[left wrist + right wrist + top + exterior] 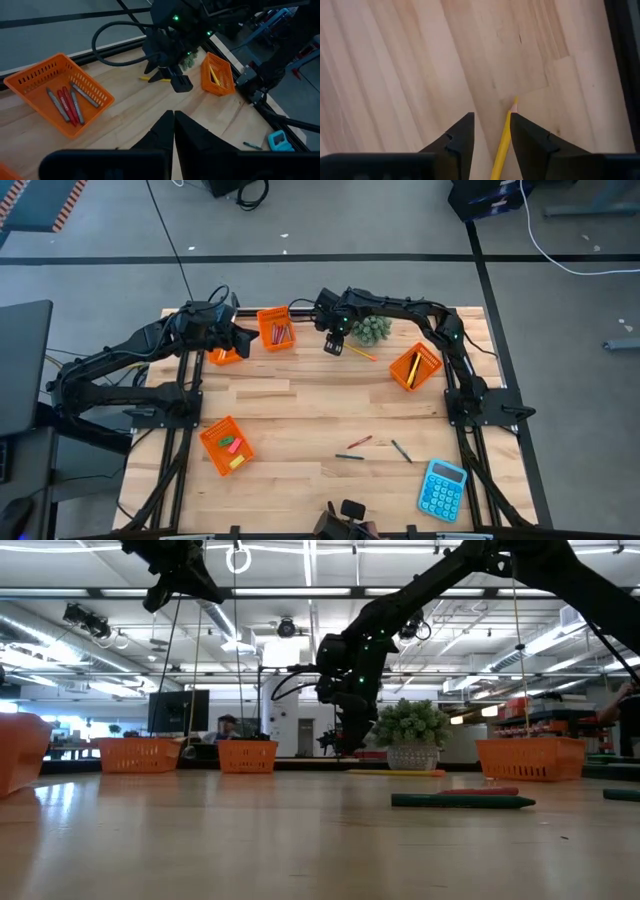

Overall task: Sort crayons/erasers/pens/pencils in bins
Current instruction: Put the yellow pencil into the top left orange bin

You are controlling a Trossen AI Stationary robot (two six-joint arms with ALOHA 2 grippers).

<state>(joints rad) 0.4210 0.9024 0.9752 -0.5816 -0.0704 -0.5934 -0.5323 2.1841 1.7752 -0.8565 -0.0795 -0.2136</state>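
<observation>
My right gripper [335, 346] is open at the table's far middle, pointing down over a yellow pencil [361, 353] that lies flat on the table [395, 772]. In the right wrist view the pencil [503, 142] runs between the two fingers, its pink tip [514, 102] beyond them. My left gripper [173, 119] is shut and empty, above the far left [240, 340]. One orange bin [277, 330] holds red and grey crayons. Another bin [415, 367] holds yellow pencils. A third [226, 446] holds erasers, and the arm partly hides a fourth [225, 357]. Red [360, 441], green [348, 456] and dark [401, 450] sticks lie loose. My right gripper's fingers stand on either side of the yellow pencil near one end [506, 131], coming from above and lying along it. The pencil lies on the table close against one finger [527, 135]. I cannot tell whether that finger touches it.
A small potted plant [372, 330] stands just beyond the pencil. A blue calculator [442, 488] lies at the near right. Bare wood spreads across the table's middle. A person shows far off in the room behind [228, 726].
</observation>
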